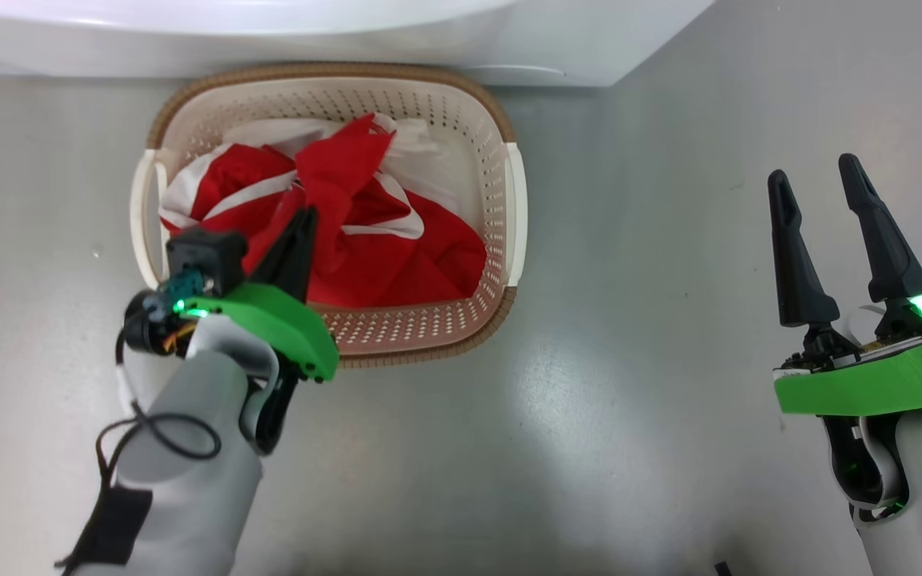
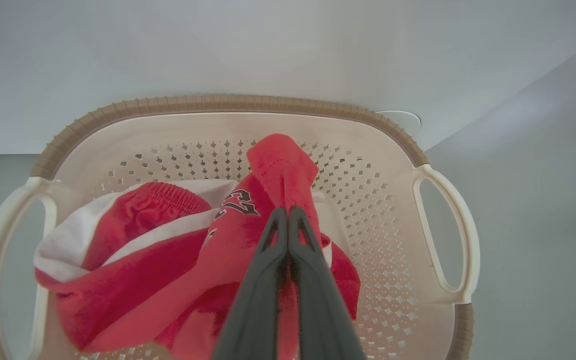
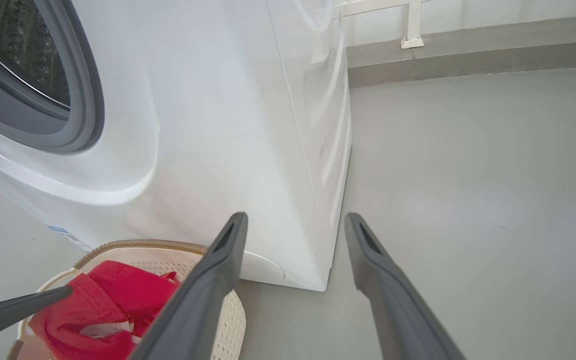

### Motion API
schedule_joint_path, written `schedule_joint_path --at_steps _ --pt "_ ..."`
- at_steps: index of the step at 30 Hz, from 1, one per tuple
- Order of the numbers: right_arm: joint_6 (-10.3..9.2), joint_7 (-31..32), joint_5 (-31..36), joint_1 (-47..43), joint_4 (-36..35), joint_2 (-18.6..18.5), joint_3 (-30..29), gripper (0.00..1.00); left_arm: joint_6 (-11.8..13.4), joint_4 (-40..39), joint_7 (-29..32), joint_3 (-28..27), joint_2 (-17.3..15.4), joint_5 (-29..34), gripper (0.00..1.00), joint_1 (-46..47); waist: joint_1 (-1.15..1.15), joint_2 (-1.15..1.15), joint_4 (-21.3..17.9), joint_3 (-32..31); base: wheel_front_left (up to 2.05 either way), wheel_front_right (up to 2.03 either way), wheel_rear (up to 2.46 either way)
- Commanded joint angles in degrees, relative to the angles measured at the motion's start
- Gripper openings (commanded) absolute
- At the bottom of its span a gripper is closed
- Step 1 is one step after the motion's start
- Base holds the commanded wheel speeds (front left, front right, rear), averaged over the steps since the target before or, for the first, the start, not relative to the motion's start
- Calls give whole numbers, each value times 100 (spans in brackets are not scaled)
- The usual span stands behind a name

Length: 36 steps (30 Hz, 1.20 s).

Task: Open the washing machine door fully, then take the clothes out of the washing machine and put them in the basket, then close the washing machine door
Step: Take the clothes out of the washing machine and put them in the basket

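One lift with your left end effector (image 2: pixel 288 214) clamped on red jersey cloth (image 2: pixel 133 260) could drag it from the cream perforated basket (image 2: pixel 218 103).

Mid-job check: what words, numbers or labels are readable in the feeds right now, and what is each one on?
"23": dark, white-edged lettering on the red clothes in the basket. It is tilted and creased, so the second digit is uncertain.
Blue sticker low on the washing machine: too small and blurred to read.
No other text is readable.
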<state>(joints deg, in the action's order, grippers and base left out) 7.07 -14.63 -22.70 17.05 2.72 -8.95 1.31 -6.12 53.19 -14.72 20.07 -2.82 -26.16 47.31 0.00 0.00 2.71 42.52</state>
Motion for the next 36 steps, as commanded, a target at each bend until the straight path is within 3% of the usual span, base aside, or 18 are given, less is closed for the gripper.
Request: schedule_joint_path --at_steps 1,5,6,8,10,11,21,36 --pt "42 -37 42 -40 -141 10 141 100 -36 93 -28 -117 -139 82 0 42 0 0 -33 66 0 0 0" --pt "42 -37 45 2 -140 15 148 100 -72 423 -28 -171 -94 69 0 280 0 0 -57 113 0 0 0" --pt "42 -37 45 12 -138 16 149 100 -83 513 -28 -171 -84 79 6 344 0 0 -63 125 0 0 0" --pt "42 -37 47 27 -131 18 149 100 -96 708 -28 -175 -67 90 47 447 0 0 -71 133 0 0 0" --pt "42 -37 53 37 -121 23 144 100 -106 804 -28 -201 -55 93 95 521 0 0 -76 134 0 0 0" --pt "42 -37 55 39 -117 27 141 100 -111 848 -28 -207 -51 99 100 548 0 0 -78 133 0 0 0" --pt "42 -37 63 26 -96 20 129 100 -130 781 -28 -402 -30 192 100 582 0 0 -42 62 0 0 0" --pt "42 -37 27 -192 85 -2 79 100 -135 -524 -28 -1251 -46 769 100 -281 0 0 -6 -692 0 0 0"
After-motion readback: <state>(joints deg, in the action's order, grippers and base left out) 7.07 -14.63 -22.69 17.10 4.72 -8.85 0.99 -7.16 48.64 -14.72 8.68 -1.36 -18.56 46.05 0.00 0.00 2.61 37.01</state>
